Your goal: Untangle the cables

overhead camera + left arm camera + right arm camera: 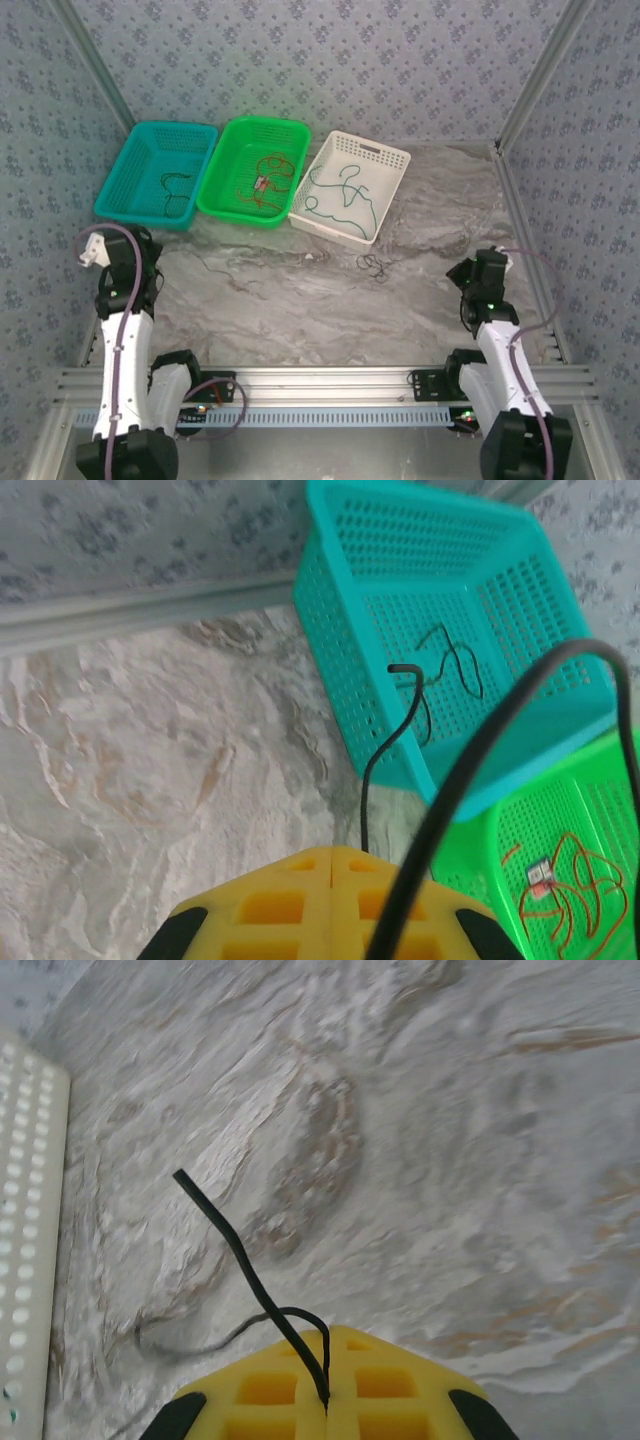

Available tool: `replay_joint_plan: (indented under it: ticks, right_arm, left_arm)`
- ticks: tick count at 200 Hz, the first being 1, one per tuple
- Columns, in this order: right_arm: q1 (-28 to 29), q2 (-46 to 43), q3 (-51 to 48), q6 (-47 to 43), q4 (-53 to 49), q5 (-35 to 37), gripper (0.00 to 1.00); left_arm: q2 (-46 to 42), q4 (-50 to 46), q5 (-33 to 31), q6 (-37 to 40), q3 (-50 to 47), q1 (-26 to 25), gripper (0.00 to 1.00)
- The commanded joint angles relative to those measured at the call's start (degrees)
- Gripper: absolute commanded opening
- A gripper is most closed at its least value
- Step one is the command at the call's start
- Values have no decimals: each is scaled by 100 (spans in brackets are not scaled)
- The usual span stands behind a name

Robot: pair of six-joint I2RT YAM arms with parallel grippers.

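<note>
Legible text, brands, numbers or signs: none. One possible label noted: a small red, white and black tag point(540, 878) on the floor of the green basket point(600, 792), beside the red cable point(570, 836), at about 4 o'clock in the left wrist view. Any marking on it is too small and blurred to read.
</note>
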Motion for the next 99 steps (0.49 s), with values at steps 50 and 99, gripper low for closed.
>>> replay_joint_plan:
  ticks: [50, 99]
  right_arm:
    - [979, 155, 326, -817, 843, -1631, 0]
    - [1767, 101, 1198, -1204, 791, -1772, 0]
  left_arm:
    - [574, 994, 2057, 461, 147, -673, 0]
    - [1015, 1193, 2232, 1284, 1211, -2082, 0]
